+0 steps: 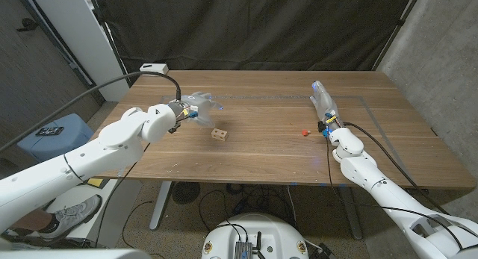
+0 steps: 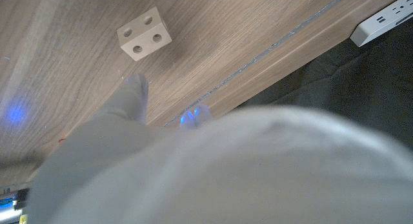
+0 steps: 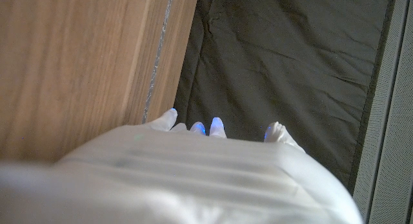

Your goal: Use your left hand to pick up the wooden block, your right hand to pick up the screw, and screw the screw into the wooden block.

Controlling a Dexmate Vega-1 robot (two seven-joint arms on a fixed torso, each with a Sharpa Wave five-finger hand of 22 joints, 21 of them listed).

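The wooden block, a small pale cube with round holes, sits on the table a little left of centre; in the left wrist view the block shows four holes. My left hand hovers behind and to the left of it, fingers spread, holding nothing, and blurred. The small red screw lies on the table right of centre. My right hand stands on its edge to the right of the screw, fingers stretched toward the far side, empty. Its fingertips reach toward the table's far edge.
A white power strip lies at the table's far left corner, seen too as the power strip. A dark curtain hangs behind the table. A blue bin stands on the floor at the left.
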